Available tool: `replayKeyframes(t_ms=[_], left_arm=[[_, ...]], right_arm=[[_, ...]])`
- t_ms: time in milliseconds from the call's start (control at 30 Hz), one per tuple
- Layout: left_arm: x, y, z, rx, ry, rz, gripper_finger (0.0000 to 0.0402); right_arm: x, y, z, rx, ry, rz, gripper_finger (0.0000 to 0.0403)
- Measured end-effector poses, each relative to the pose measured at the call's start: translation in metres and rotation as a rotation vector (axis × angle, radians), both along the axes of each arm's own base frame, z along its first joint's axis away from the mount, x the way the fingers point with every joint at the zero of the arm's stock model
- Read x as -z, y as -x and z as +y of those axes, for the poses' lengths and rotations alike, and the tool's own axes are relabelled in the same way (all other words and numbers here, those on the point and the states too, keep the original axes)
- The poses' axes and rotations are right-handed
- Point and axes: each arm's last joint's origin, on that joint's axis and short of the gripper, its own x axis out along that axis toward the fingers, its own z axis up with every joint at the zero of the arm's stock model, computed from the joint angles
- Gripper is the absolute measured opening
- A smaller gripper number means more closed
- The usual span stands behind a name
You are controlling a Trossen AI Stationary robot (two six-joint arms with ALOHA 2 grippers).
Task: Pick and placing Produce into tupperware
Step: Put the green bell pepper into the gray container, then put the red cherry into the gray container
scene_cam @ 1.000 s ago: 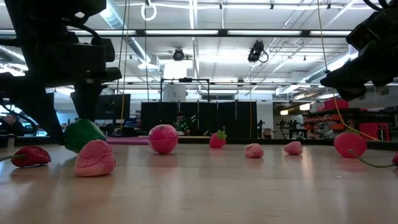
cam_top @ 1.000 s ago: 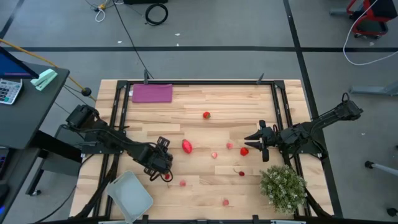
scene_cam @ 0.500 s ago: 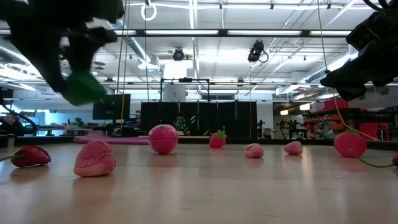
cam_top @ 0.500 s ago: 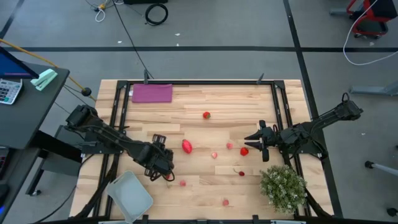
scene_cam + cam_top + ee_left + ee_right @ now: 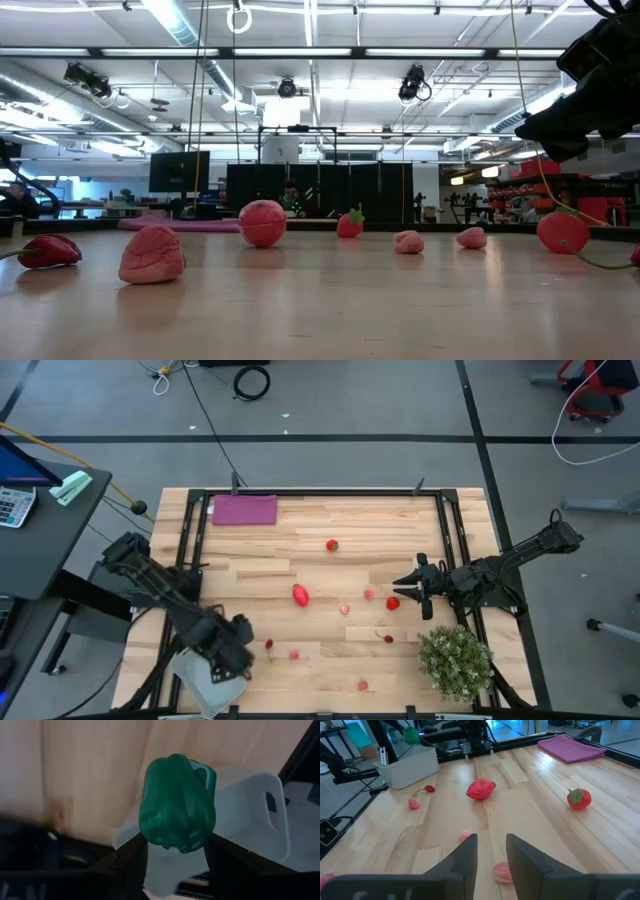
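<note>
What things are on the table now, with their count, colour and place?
red and pink produce: nine, scattered over the middle and near side of the table
green pepper: one, green, held above the tupperware
tupperware: one, grey-white, table corner on the left arm's side
mat: one, purple, far corner on the same side
plant: one, pale green, near corner on the right arm's side
left gripper: shut on the green pepper, over the tupperware
right gripper: open, at the table's right side beside a red fruit
</note>
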Motion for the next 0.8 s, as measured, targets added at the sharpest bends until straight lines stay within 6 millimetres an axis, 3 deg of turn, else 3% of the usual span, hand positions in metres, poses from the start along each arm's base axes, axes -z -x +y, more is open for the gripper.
replayKeyframes(t_ms=[433, 800], left_arm=[[0.003, 0.05, -0.042, -0.289, -0.047, 0.044, 0.0193], [0.052, 0.068, -0.056, -0.222, 0.03, 0.105, 0.0179]], right_arm=[[0.0, 0.0, 0.0, 0.0, 0.0, 0.0, 0.011], [0.0, 0.0, 0.0, 0.0, 0.0, 0.0, 0.011]])
